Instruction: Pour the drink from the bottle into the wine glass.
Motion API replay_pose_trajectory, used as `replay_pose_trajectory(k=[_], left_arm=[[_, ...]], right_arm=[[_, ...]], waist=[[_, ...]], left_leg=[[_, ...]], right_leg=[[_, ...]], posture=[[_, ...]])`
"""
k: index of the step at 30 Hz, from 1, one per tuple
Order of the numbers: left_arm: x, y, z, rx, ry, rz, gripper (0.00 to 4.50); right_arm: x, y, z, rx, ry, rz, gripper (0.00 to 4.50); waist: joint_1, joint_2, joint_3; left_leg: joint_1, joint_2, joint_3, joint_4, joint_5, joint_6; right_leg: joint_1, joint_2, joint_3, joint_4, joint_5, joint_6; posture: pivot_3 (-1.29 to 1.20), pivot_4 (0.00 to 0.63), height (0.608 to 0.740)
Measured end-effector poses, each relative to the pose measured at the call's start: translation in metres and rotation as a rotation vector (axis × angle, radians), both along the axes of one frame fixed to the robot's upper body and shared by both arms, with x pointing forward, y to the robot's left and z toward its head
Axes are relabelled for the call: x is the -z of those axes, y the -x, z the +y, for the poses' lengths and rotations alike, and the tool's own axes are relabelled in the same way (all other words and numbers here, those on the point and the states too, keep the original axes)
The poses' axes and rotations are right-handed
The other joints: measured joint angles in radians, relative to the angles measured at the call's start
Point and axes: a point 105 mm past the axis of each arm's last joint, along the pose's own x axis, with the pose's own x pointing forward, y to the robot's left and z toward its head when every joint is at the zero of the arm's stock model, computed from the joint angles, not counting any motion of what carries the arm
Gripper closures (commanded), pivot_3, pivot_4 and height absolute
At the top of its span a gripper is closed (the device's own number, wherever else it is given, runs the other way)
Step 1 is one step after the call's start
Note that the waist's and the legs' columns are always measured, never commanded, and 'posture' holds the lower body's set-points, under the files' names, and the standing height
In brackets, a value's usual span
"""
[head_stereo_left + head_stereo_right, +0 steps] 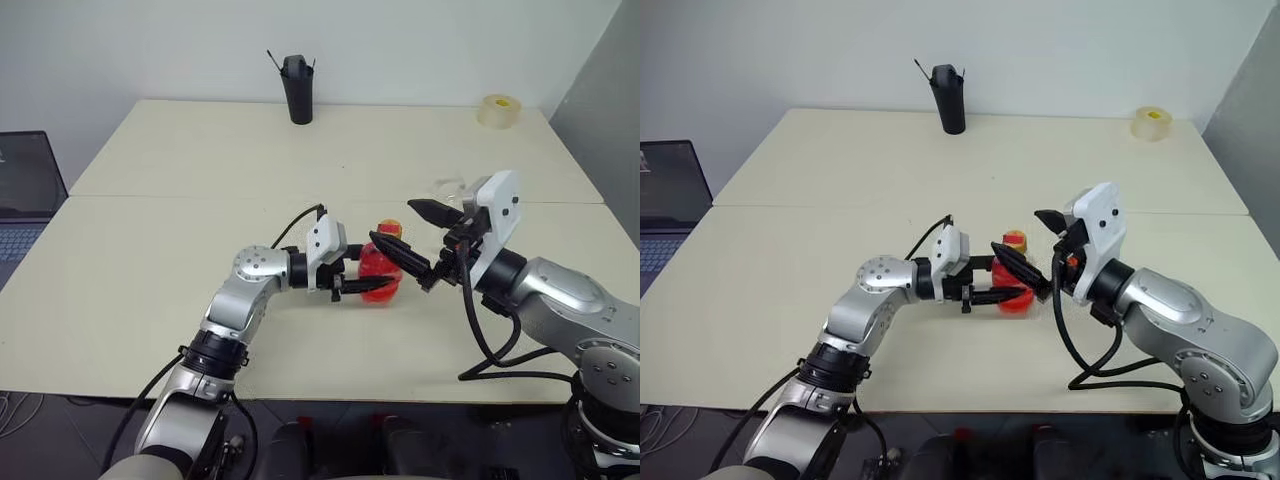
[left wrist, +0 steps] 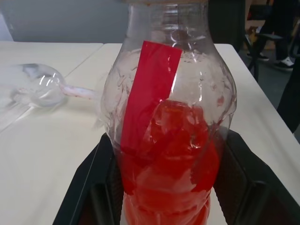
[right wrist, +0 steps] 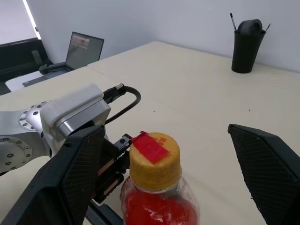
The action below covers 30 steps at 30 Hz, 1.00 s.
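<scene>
The bottle is small and clear, with a red label and a yellow cap. It stands upright just over the table's middle front. The red drink fills its lower half. My left gripper reaches in from the left and is shut on the bottle's body, one black finger on each side. My right gripper is open, its two fingers standing wide on either side of the cap without touching it. The wine glass is behind the bottle and appears to lie on its side on the table.
A black holder with pens stands at the table's far edge. A tape roll sits at the far right corner. A laptop is off the table's left side. Cables hang from both wrists.
</scene>
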Motion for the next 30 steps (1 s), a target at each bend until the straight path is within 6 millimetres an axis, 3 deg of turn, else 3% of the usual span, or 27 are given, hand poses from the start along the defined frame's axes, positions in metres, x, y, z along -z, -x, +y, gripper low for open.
replay_pose_trajectory(k=[21,24,28,30], left_arm=[[-0.001,0.001,-0.002,0.011,-0.003,-0.010,2.32],[-0.001,0.001,-0.002,0.010,-0.003,-0.015,2.32],[-0.001,0.001,-0.002,0.008,-0.003,-0.017,2.32],[-0.001,0.001,-0.002,0.005,-0.004,-0.018,2.32]], right_arm=[[0.011,0.001,0.002,-0.005,0.033,0.037,0.00],[0.013,-0.001,0.001,0.009,0.039,0.039,0.63],[0.014,-0.002,0.002,0.007,0.032,0.041,1.99],[0.014,-0.001,0.004,-0.001,0.029,0.043,2.00]], waist=[[0.000,0.000,0.000],[0.000,0.000,0.000],[0.000,0.000,0.000],[0.000,0.000,0.000]], left_leg=[[0.000,0.000,0.000,0.000,0.000,0.000],[0.000,0.000,0.000,0.000,0.000,0.000],[0.000,0.000,0.000,0.000,0.000,0.000],[0.000,0.000,0.000,0.000,0.000,0.000]], right_leg=[[0.000,0.000,0.000,0.000,0.000,0.000],[0.000,0.000,0.000,0.000,0.000,0.000],[0.000,0.000,0.000,0.000,0.000,0.000],[0.000,0.000,0.000,0.000,0.000,0.000]], posture=[[0.00,0.150,0.740],[0.00,0.150,0.740],[0.00,0.150,0.740],[0.00,0.150,0.740]])
